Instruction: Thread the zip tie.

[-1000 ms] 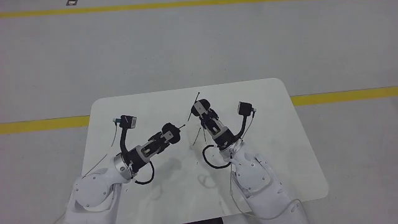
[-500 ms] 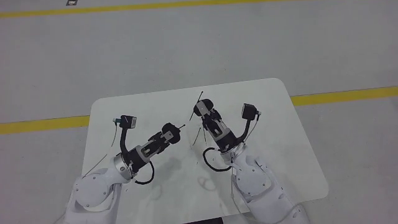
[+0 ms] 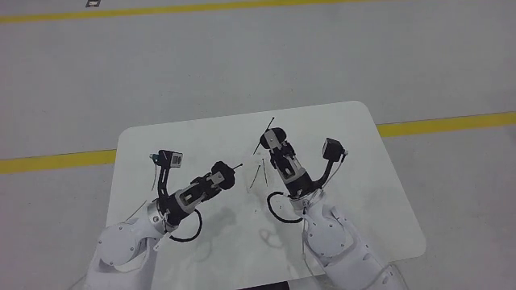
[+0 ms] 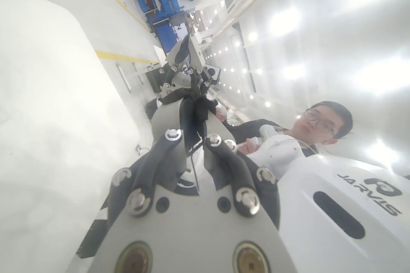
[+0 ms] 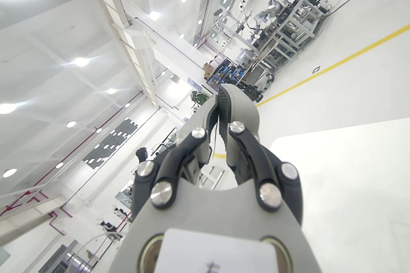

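Observation:
A thin black zip tie (image 3: 266, 127) sticks out past my right gripper (image 3: 268, 138), which is held above the middle of the white table (image 3: 363, 129). More of the black strand hangs down below that gripper toward the table. In the right wrist view the right gripper (image 5: 222, 95) is shut on the strand (image 5: 218, 133), which runs between its fingers. My left gripper (image 3: 228, 172) sits a short way to the left, pointing at the right one. It is shut on a black strand (image 4: 194, 172), with a short tip poking out. The right gripper (image 4: 185, 60) appears just beyond the left gripper (image 4: 192, 101).
The rounded white table has bare surface on all sides of the grippers. Its far edge and right corner lie beyond the right arm. Grey floor with yellow lines (image 3: 242, 4) surrounds the table.
My right gripper has shifted to the right with the zip tie, widening the gap to the left gripper. The left arm has shifted only slightly.

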Robot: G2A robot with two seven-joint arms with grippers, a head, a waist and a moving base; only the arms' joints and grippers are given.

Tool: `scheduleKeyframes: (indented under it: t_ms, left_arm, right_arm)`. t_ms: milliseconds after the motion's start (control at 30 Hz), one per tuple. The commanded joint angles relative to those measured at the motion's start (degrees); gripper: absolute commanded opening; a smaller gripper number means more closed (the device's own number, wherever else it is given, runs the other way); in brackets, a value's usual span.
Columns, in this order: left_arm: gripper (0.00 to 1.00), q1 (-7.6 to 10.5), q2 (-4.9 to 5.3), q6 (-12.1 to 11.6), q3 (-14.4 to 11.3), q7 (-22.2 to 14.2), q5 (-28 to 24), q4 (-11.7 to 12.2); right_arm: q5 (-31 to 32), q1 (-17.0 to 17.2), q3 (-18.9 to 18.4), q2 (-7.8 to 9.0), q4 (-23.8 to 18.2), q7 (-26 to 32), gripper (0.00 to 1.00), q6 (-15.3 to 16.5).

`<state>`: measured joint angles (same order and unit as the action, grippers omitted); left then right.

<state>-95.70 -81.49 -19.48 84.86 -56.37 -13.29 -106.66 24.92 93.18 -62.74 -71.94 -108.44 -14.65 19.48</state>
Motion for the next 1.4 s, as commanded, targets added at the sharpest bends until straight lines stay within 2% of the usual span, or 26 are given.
scheduleKeyframes:
  t_ms: [0,267,367,500,567,900,1133,1367]
  left_arm:
    - [0.0,0.2,0.13,0.0,-0.2,-0.4,-1.5,0.5]
    - [0.0,1.01,0.24,0.0,0.0,-2.4,-7.7,1.5]
    - [0.0,1.27,0.05,0.0,0.5,-4.3,-10.9,2.1]
    - [0.0,1.54,-0.42,0.0,1.4,-6.8,-12.9,3.0]
    - [0.0,1.68,-0.52,0.0,1.6,-7.9,-11.7,2.9]
    - [0.0,1.68,-0.52,0.0,1.6,-7.9,-11.7,2.9]
    - [0.0,1.68,-0.52,0.0,1.6,-7.9,-11.7,2.9]
    - [0.0,1.68,-0.52,0.0,1.6,-7.9,-11.7,2.9]
  right_arm:
    - [0.1,-0.2,0.7,0.62,-0.3,-0.7,0.0,0.0]
    - [0.8,-1.6,4.0,2.99,-0.4,-4.9,0.0,0.0]
    - [0.9,-2.2,5.2,3.89,-0.5,-6.5,0.0,0.0]
    - [1.0,-2.9,6.5,5.05,-0.8,-8.5,0.0,0.0]
    - [1.2,-3.3,7.1,5.67,-1.0,-9.4,0.0,0.0]
    - [1.5,-3.4,6.9,5.69,-1.3,-9.2,0.0,-0.2]
    - [6.3,-3.0,8.2,5.4,-3.9,-11.6,0.0,0.0]
    - [11.7,-2.9,9.7,5.39,-3.4,-15.6,0.0,0.0]
